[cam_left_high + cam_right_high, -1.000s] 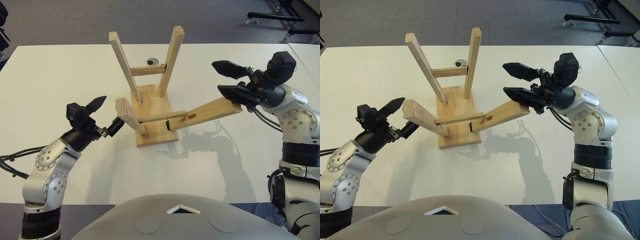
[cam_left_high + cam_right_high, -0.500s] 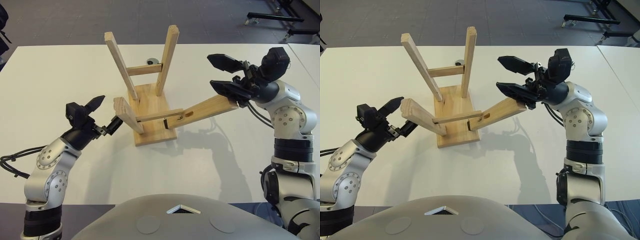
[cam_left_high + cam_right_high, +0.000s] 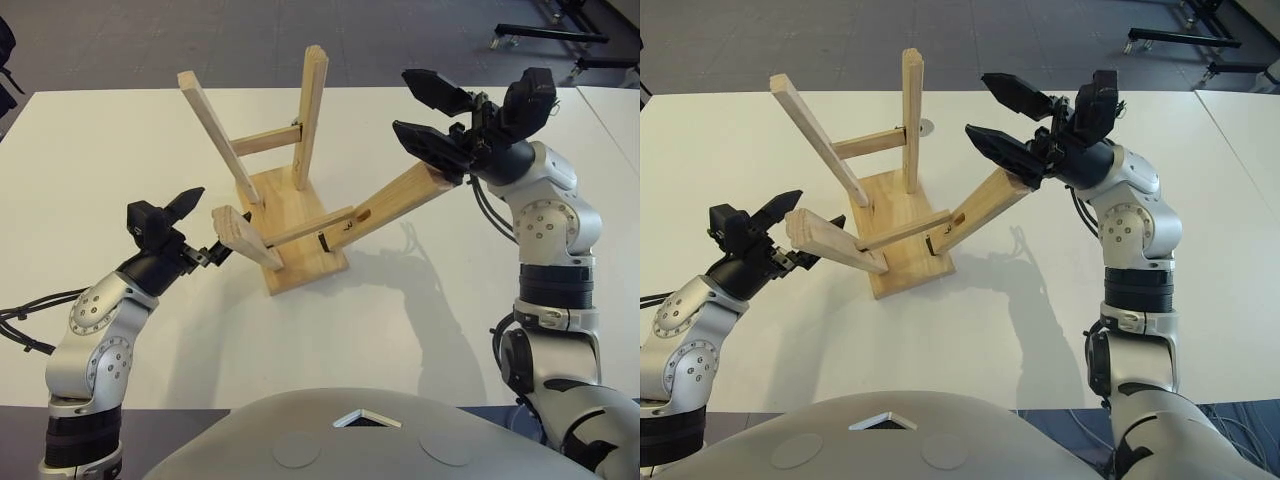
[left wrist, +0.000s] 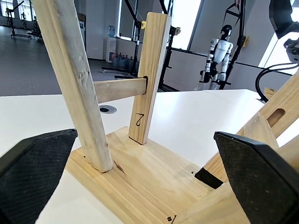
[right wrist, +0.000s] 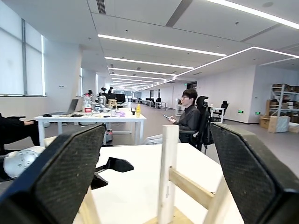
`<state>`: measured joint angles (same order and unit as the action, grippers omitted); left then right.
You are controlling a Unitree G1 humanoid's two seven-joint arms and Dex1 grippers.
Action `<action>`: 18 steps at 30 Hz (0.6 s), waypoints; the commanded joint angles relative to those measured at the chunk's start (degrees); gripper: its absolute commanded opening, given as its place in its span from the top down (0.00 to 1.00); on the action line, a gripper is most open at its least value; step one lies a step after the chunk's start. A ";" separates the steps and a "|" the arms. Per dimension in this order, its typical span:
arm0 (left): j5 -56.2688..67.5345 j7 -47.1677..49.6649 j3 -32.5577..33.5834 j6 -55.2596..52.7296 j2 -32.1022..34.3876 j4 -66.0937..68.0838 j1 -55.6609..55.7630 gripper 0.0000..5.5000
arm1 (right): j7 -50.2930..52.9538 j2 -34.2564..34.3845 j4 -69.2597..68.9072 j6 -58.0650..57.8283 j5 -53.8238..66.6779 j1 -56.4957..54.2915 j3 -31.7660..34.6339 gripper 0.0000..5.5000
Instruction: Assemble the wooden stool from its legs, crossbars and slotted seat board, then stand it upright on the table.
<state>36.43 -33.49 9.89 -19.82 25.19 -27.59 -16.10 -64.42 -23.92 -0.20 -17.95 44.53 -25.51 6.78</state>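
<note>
1. On the white bench, near its middle, the pale wooden stool is sitting upside down, with its flat slotted seat board lying underneath against the bench top.
2. At the far side of the board, two square pale-wood back legs are pointing upward. A short wooden back crossbar is joining them, so this half is looking finished.
3. Nearer the robot, the second pair is also rising, but at a slant. The stubby left front leg and the long right front leg are splaying outward, with a thin front crossbar bridging them just above the board.
4. Judging from that slant, these two legs are not yet sitting squarely in their slots.
5. Just beside the outer end of the left front leg, the black left claw is gaping wide, the leg standing outside its right finger, not between its fingers.
6. Over at the raised end of the right front leg, the black right claw is also spreading wide. Its lower finger is resting against the wood and gripping nothing.
7. What is remaining, by my reading, is bringing the front pair upright and pressing it home, then turning the whole stool over onto its legs on the bench.
</note>
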 commanded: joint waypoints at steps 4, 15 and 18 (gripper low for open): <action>0.13 -1.04 -2.08 -0.39 -0.36 -0.85 0.49 0.02 | 2.26 2.87 2.92 4.55 -7.52 -2.14 -4.40 0.25; 0.12 -1.19 -2.14 -0.41 -0.32 0.24 1.02 0.02 | 6.36 6.86 1.26 6.02 -5.53 -5.34 -2.77 0.25; -1.52 -1.07 -3.38 0.07 -0.71 1.51 1.02 0.02 | 7.07 7.53 -0.06 4.98 -2.73 -7.19 -1.16 0.25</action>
<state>36.84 -34.77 7.61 -19.83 24.55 -27.45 -15.42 -57.80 -16.66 1.48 -12.02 39.74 -29.79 4.29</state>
